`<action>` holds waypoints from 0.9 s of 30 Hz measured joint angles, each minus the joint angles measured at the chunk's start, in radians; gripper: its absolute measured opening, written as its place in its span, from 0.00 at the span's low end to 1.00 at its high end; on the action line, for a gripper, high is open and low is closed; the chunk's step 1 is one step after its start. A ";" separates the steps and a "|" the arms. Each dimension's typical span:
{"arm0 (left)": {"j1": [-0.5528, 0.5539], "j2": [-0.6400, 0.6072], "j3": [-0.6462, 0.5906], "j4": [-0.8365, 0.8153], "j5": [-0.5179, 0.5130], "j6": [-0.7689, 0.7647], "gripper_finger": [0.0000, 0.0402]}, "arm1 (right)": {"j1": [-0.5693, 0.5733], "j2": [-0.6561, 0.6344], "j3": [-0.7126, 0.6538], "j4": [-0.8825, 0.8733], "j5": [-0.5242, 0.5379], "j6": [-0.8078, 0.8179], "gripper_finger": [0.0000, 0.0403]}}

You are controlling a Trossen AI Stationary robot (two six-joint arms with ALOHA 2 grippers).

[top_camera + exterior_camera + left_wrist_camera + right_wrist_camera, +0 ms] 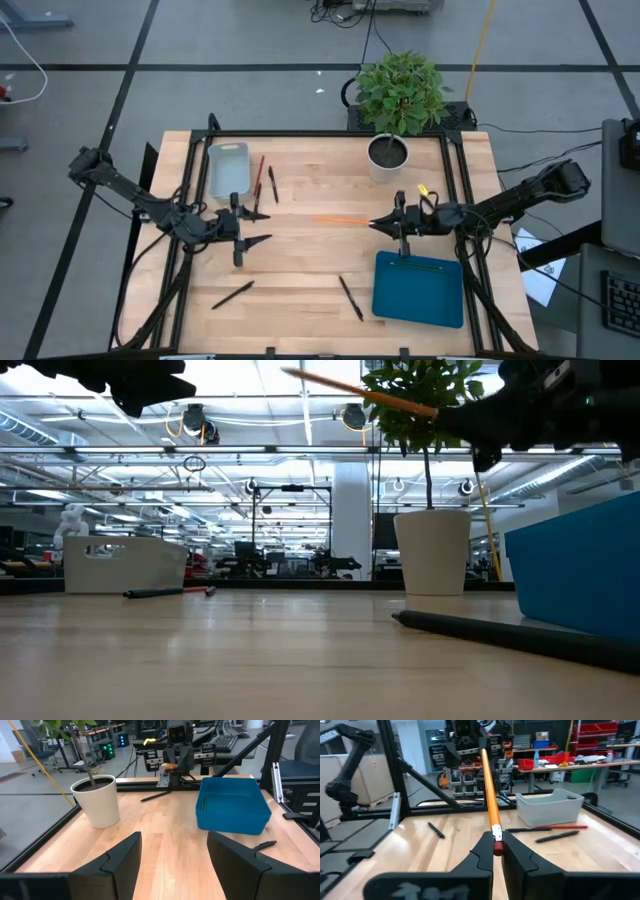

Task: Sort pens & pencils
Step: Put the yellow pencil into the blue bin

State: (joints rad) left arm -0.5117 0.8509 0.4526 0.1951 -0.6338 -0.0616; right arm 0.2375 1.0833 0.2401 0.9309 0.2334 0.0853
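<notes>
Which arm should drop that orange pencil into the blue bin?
The right. Its gripper already clamps the orange pencil beside the blue bin; the left gripper hangs open and empty.

A slim orange wooden pencil with a red eraser end, thin black plastic pens, a deep blue rectangular bin, a pale grey rectangular tray, a white round plant pot.

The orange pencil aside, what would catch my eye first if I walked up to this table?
The right end effector holds an orange pencil in the air over the table's middle. Behind it, a leafy potted plant stands at the far edge, and a blue bin sits at the near right.
</notes>
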 joint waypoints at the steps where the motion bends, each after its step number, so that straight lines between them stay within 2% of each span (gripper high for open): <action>1: 0.000 0.000 0.000 0.000 0.000 0.000 0.58 | 0.010 0.000 0.019 -0.020 -0.011 0.000 0.01; 4: 0.000 0.000 0.000 0.000 0.000 0.000 0.58 | 0.052 -0.001 0.107 -0.179 -0.084 0.008 0.01; 7: 0.000 0.000 0.000 -0.004 -0.001 0.001 0.58 | 0.124 0.000 0.224 -0.482 -0.105 0.059 0.01; 9: 0.000 0.000 0.000 -0.005 -0.001 0.005 0.58 | 0.178 0.000 0.308 -0.675 -0.103 0.112 0.01; 14: 0.000 0.000 0.000 -0.005 -0.001 0.006 0.58 | 0.310 -0.004 0.494 -1.007 -0.094 0.262 0.01; 18: 0.000 0.000 0.000 -0.006 -0.001 0.003 0.58 | 0.399 -0.014 0.605 -1.323 -0.005 0.480 0.01; 27: -0.001 0.000 -0.001 -0.008 -0.001 0.001 0.58 | 0.537 -0.120 0.704 -1.588 0.001 0.902 0.01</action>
State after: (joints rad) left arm -0.5125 0.8509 0.4515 0.1867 -0.6350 -0.0609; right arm 0.7745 0.9628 0.9441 -0.6570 0.2348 0.9876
